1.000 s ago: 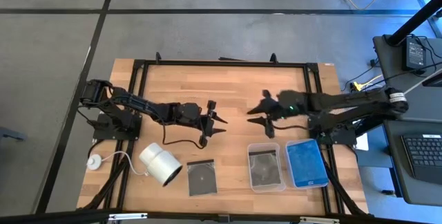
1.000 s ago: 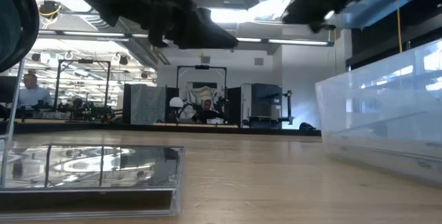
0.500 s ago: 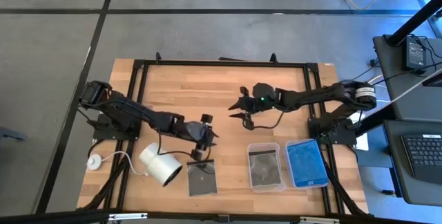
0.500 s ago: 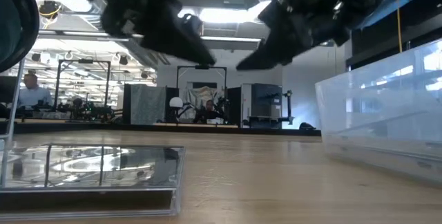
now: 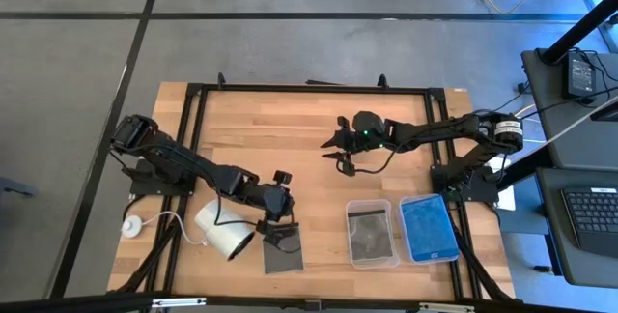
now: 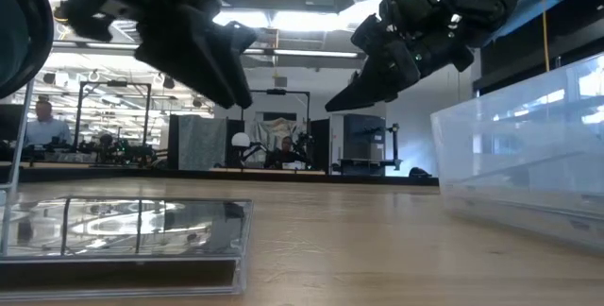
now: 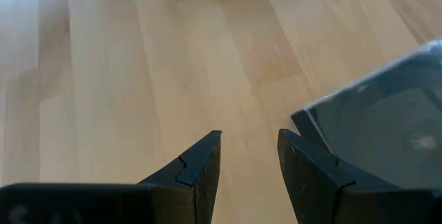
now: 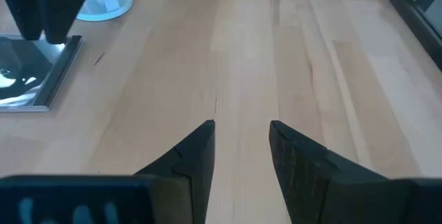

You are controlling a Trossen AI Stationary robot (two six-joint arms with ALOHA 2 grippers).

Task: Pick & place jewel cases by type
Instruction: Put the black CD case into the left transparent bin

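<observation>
A dark grey jewel case [image 5: 283, 255] showing a round disc lies flat on the wooden table near its front edge; it also shows in the low view [image 6: 123, 235] and the left wrist view [image 7: 387, 124]. My left gripper [image 5: 278, 222] hangs just on the far side of it, tipped downward, open and with nothing in it [image 7: 248, 144]. My right gripper [image 5: 334, 156] hovers open above the table's middle [image 8: 242, 134], with nothing between its fingers. A blue jewel case [image 5: 429, 228] lies in a clear tray at the right.
A white cylinder [image 5: 224, 229] lies left of the dark case, its cable running to a round white base [image 5: 132, 224]. A second clear tray [image 5: 370, 233], holding a grey case, stands beside the blue one. Bare wood stretches between the two grippers.
My left gripper has swung toward the table's near edge and tipped down, ending just over the dark jewel case's far edge. My right gripper has gone toward the table's left and come down lower. Both stay open. The cases have not moved.
</observation>
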